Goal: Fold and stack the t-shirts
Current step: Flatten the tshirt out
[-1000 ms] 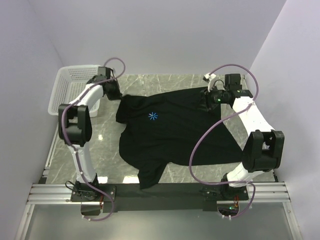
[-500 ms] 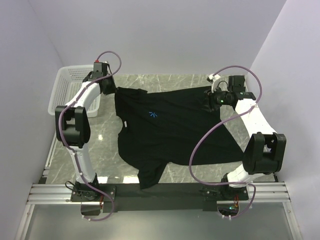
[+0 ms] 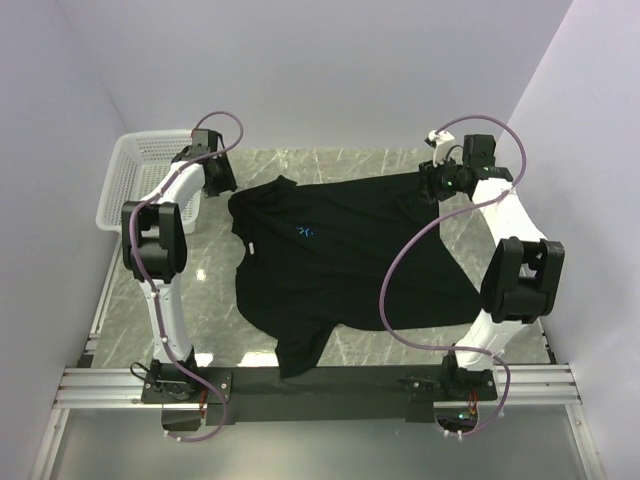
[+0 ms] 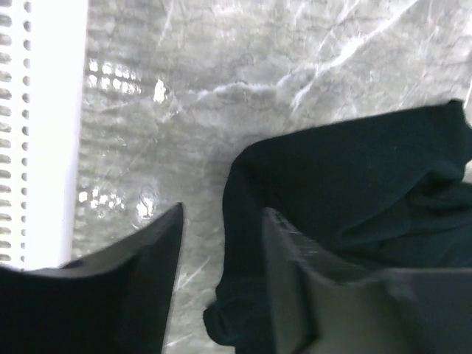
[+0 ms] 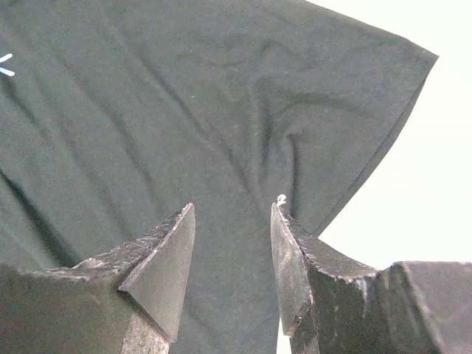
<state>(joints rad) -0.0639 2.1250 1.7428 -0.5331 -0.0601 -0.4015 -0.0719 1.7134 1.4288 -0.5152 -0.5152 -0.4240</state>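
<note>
Now, from the left: the white basket (image 3: pixel 125 185) sits just past the t-shirt's (image 3: pixel 340 260) far-left corner. The left gripper (image 4: pixel 221 221), shut on that corner a moment ago, has let go. Its jaws stand partly open with bare table (image 3: pixel 200 290) and the cloth's edge between them, and the cloth lies slack just beside it. The shirt is spread flat, logo (image 3: pixel 303 230) up. At its far-right edge the right gripper (image 5: pixel 232 210) hovers with jaws parted, holding nothing. Spreading looks done, so folding likely comes next.

table (image 3: pixel 213 300): grey marble | on it: black t-shirt (image 3: pixel 340 260) spread out; white mesh basket (image 3: pixel 118 190) far-left
</note>
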